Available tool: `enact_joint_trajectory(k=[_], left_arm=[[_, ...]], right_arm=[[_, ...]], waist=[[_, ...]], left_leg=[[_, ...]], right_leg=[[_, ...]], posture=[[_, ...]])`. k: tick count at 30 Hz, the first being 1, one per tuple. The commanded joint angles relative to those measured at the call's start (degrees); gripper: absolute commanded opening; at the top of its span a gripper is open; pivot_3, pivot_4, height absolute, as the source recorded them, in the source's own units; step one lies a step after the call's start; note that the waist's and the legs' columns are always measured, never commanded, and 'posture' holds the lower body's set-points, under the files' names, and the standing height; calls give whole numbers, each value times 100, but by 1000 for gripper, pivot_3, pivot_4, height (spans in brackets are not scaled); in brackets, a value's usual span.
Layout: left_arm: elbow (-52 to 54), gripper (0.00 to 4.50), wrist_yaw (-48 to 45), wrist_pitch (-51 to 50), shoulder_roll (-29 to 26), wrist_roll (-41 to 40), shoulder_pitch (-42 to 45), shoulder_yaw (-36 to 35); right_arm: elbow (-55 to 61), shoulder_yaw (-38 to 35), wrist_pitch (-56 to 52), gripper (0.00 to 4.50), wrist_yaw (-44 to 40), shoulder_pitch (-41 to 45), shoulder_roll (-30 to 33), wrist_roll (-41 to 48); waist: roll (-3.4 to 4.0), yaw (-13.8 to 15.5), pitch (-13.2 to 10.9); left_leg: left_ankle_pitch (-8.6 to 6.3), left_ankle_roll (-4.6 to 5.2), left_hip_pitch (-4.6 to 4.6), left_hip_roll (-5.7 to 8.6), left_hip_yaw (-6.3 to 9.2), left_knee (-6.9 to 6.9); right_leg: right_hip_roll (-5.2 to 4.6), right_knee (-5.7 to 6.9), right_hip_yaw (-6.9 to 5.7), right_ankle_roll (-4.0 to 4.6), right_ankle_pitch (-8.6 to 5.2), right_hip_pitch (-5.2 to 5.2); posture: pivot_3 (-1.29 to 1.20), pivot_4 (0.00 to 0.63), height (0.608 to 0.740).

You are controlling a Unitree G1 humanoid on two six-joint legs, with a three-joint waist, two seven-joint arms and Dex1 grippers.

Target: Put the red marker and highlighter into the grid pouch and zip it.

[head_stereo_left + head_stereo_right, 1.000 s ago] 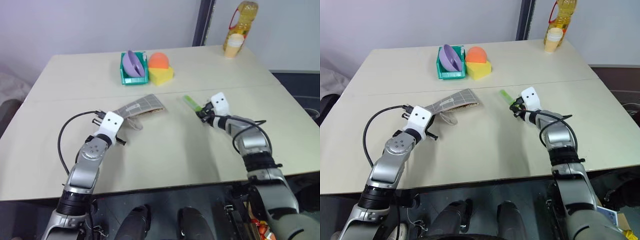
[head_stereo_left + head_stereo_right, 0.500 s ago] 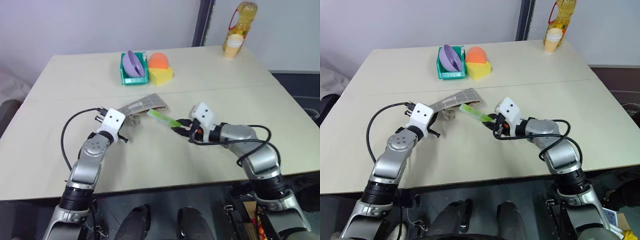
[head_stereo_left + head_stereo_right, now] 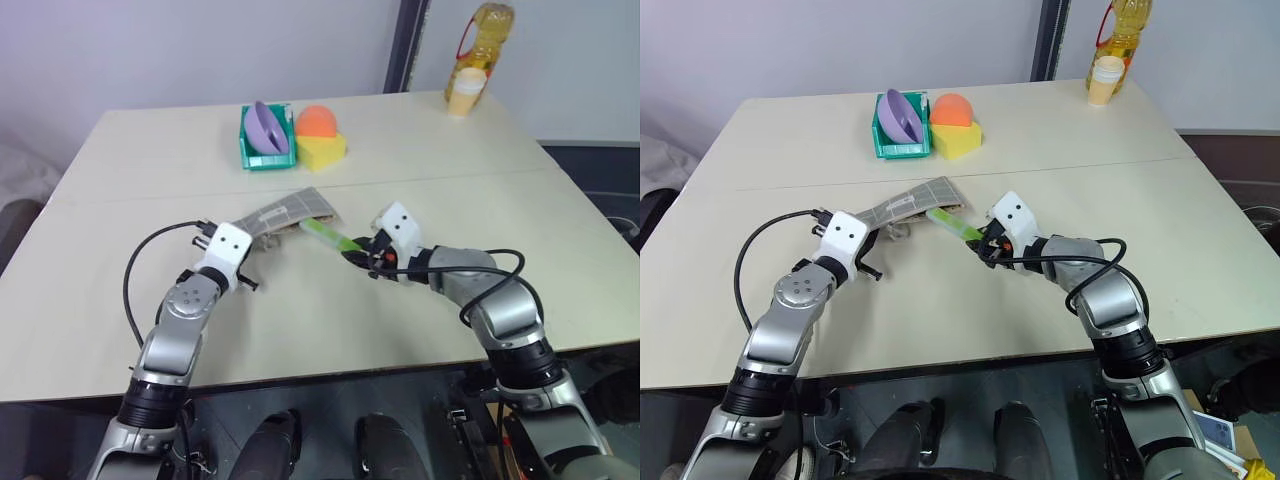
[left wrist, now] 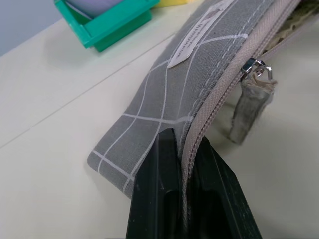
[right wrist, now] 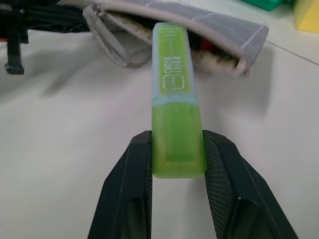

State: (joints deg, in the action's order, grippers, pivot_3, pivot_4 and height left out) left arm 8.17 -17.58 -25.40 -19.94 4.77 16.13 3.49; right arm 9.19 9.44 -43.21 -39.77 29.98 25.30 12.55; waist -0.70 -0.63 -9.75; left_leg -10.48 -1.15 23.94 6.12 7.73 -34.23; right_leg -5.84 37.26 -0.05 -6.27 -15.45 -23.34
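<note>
The grid pouch (image 3: 287, 211) lies on the table with its zipper open. My left gripper (image 4: 183, 142) is shut on the pouch's near end, along the zipper edge; its grey pull tab (image 4: 250, 101) hangs beside the slider. My right gripper (image 5: 177, 142) is shut on the light green highlighter (image 5: 175, 94), which is held level and points at the pouch's open mouth (image 5: 209, 42), its tip just short of it. A small red patch (image 5: 205, 46) shows inside the mouth; I cannot tell whether it is the red marker.
Behind the pouch stand a green bin (image 3: 266, 148) with a purple bowl, a yellow sponge (image 3: 321, 152) and an orange ball (image 3: 318, 120). An oil bottle (image 3: 483, 35) and a paper cup (image 3: 463, 95) stand at the table's far right corner.
My right gripper has carried the highlighter leftward from the table's right half to the pouch's mouth. The left gripper has kept its hold on the pouch.
</note>
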Motion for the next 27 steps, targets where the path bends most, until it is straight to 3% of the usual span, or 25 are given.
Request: enact_joint_trajectory(k=[1, 17, 24, 27], left_arm=[[340, 0, -101, 223, -44, -30, 9, 30], [614, 0, -902, 975, -219, -133, -109, 335], [607, 0, -866, 556, -172, -184, -32, 214], [574, 0, -841, 214, -117, -323, 118, 128]], right_arm=[[86, 61, 21, 858, 1, 211, -17, 4], [489, 672, -504, 858, -124, 789, 226, -193], [870, 218, -638, 4327, -127, 745, 255, 97], [1283, -16, -388, 4327, -451, 539, 469, 409]], waist=[[0, 0, 0], [0, -1, 0], [0, 1, 0], [0, 9, 0]], left_leg=[[0, 0, 0, 0, 0, 0], [0, 0, 1, -1, 0, 1], [0, 0, 3, 0, 0, 1], [0, 0, 5, 0, 2, 0]], right_leg=[[0, 0, 0, 0, 0, 0], [-1, -1, 0, 1, 0, -2], [-1, -1, 0, 1, 0, -2], [-1, -2, -3, 0, 0, -3]], posture=[[0, 150, 740], [0, 150, 740], [0, 150, 740], [0, 150, 740]])
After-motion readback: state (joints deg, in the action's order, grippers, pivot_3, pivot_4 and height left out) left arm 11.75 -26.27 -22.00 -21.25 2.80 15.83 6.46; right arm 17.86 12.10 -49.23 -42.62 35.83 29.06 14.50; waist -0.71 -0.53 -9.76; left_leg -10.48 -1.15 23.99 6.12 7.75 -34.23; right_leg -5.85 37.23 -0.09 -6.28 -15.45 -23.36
